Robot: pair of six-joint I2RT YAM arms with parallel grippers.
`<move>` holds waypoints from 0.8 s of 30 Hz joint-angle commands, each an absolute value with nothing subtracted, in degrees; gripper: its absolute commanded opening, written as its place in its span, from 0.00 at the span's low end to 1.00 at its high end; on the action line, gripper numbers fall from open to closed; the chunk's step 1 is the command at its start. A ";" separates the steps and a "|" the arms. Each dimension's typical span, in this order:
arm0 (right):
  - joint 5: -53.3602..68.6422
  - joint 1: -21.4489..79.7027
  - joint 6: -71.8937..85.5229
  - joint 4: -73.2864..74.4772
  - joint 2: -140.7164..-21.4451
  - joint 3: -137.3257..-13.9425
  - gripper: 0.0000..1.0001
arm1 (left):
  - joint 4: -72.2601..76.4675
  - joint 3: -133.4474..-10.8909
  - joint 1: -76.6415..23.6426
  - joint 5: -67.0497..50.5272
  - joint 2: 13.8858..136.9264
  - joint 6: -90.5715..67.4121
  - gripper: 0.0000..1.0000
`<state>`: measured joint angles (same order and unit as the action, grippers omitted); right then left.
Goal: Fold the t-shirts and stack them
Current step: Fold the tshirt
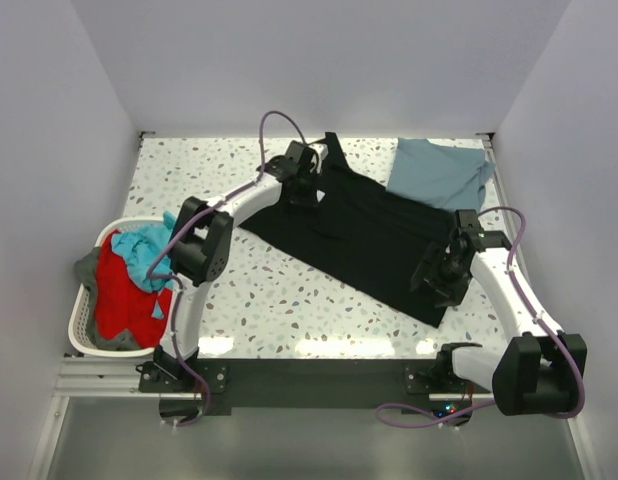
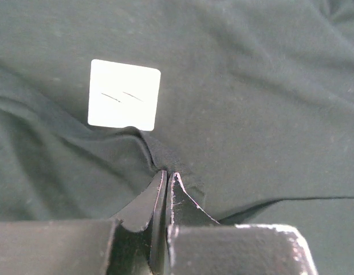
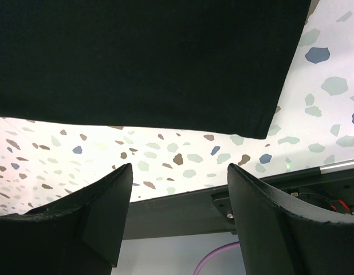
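The black t-shirt [image 1: 364, 235] lies spread flat and diagonal across the table. It fills the left wrist view [image 2: 251, 103], where its white neck label [image 2: 124, 94] shows. My left gripper [image 1: 307, 190] is at the shirt's far neck end. Its jaws are pressed together on a puckered fold of the black cloth just below the label [image 2: 167, 173]. My right gripper [image 1: 434, 282] is open and empty [image 3: 180, 167], above the black cloth at the shirt's near end. The slate-blue t-shirt [image 1: 439, 172] lies loosely folded at the far right.
A white laundry basket [image 1: 84, 312] with red, teal and grey clothes stands at the table's left edge. The speckled table [image 1: 279, 300] ends at a dark front rail [image 3: 183, 209]. Grey walls enclose the sides and back.
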<state>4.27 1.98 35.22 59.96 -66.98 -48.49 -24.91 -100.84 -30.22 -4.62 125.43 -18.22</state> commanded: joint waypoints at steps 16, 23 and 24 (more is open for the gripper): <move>4.83 2.20 35.95 60.91 -66.27 -49.22 0.71 | -24.70 -106.87 -33.31 -9.67 131.22 -12.66 0.00; 4.83 2.28 35.95 60.82 -66.09 -48.87 0.71 | -24.08 -106.88 -34.63 -10.46 131.31 -11.78 0.00; 4.92 2.29 35.95 60.73 -66.09 -48.87 0.71 | -24.17 -106.96 -34.63 -10.63 131.40 -11.78 0.00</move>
